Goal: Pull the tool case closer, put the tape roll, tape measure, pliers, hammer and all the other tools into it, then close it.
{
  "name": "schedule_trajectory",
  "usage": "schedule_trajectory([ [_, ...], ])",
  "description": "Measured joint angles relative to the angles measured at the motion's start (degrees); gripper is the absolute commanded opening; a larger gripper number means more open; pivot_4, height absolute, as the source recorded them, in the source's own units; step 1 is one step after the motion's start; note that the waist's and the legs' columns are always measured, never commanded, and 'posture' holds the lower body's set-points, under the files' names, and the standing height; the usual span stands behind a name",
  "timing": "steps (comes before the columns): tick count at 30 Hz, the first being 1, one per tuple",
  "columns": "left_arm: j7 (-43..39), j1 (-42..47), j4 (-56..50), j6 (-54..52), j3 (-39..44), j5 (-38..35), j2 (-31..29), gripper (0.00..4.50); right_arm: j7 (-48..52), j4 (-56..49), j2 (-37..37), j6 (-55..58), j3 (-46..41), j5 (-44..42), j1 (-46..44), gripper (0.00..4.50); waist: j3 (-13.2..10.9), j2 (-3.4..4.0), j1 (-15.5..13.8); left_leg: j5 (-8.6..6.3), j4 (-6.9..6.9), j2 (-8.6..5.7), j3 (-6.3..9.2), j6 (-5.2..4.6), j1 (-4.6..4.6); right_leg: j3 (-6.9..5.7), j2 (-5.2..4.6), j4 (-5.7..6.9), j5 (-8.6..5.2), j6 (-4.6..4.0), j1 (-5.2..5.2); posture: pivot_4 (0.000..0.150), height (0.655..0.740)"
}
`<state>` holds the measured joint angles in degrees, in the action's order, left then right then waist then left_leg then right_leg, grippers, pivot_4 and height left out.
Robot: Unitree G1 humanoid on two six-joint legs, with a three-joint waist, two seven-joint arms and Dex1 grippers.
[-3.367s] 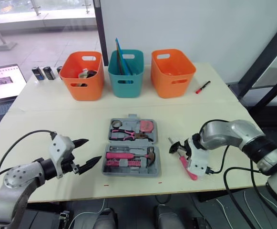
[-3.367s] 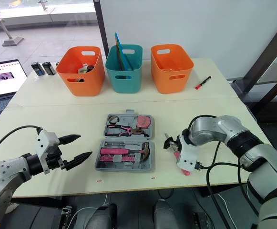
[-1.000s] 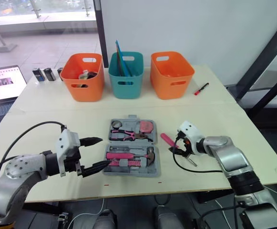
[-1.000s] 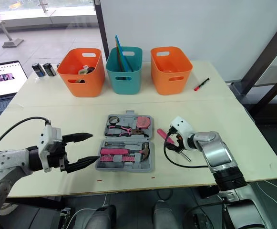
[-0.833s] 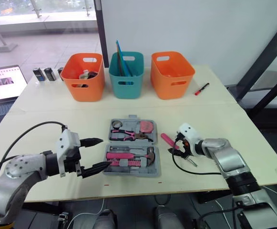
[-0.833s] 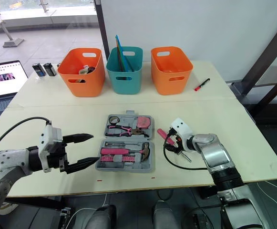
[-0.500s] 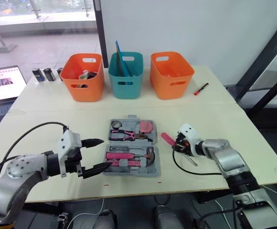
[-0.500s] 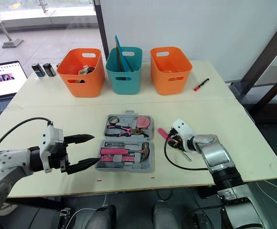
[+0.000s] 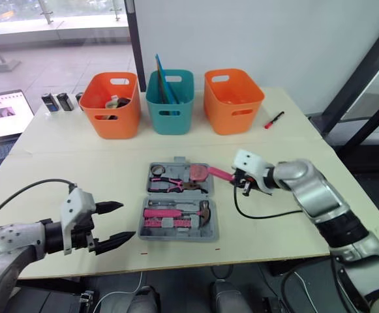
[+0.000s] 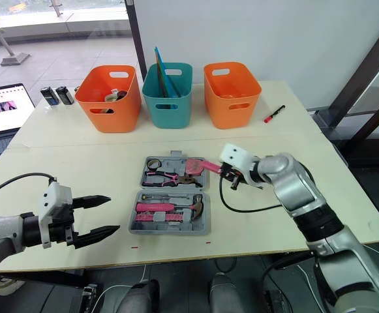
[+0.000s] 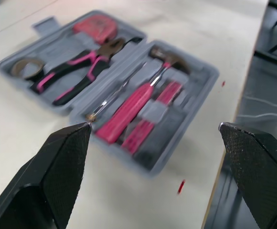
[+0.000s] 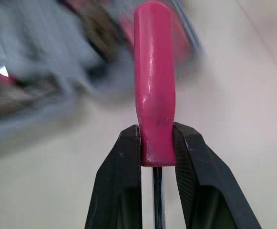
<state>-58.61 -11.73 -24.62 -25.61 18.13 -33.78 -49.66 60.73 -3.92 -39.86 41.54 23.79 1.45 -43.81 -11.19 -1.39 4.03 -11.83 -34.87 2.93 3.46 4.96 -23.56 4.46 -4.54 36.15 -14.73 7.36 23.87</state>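
While my left hand (image 10: pixel 111 212) hangs open, my right hand (image 12: pixel 156 138) clamps the light, rigid-looking screwdriver (image 12: pixel 155 71) by its slick pink handle.

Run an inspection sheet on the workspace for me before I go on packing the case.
Surface: cream table, no spills seen.
Job's things: tool case open flat; tape roll, pliers, tape measure and hammer lie in it; pink-handled screwdriver held at its right edge beside the tape measure.
Clutter: left orange bin, teal bin, right orange bin along the far side; red marker; black batteries; laptop at the left.
Grippers: left gripper open, empty, left of the case; right gripper shut on the screwdriver's handle.
Cables: left cable arcs above the table; right cable loops low beside the case.
Surroundings: window far left, white wall behind, dark frame at right.
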Motion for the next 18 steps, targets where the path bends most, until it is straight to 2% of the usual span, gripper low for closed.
schedule_trajectory([
  [6,-1.9,-2.7,0.9,2.7,1.3,1.2,-0.1,4.50,9.9,-3.7,4.2,10.2,13.6,-0.2,-10.8,0.40,0.0,-0.02,-0.1,0.00,-0.06,0.00,0.01,0.00,-0.48,-0.03,-0.01,0.06,0.01,-0.01,0.46,0.150,0.7344],
  [11,-2.8,-5.8,1.4,6.1,1.9,3.4,0.2,4.50,10.0,-4.3,8.8,18.2,21.5,0.1,-14.5,0.40,0.0,0.00,-0.1,0.01,-0.14,0.00,0.02,0.00,-0.80,-0.05,-0.01,0.11,0.02,-0.01,0.72,0.150,0.7344],
  [18,-3.3,-10.0,1.8,7.6,3.4,3.8,1.6,4.50,6.3,-7.8,13.3,25.7,26.4,-0.6,-14.6,0.40,0.0,-0.01,-0.1,0.01,-0.18,0.00,0.04,0.00,-0.81,-0.08,0.00,0.15,0.03,-0.01,0.75,0.150,0.7344],
])
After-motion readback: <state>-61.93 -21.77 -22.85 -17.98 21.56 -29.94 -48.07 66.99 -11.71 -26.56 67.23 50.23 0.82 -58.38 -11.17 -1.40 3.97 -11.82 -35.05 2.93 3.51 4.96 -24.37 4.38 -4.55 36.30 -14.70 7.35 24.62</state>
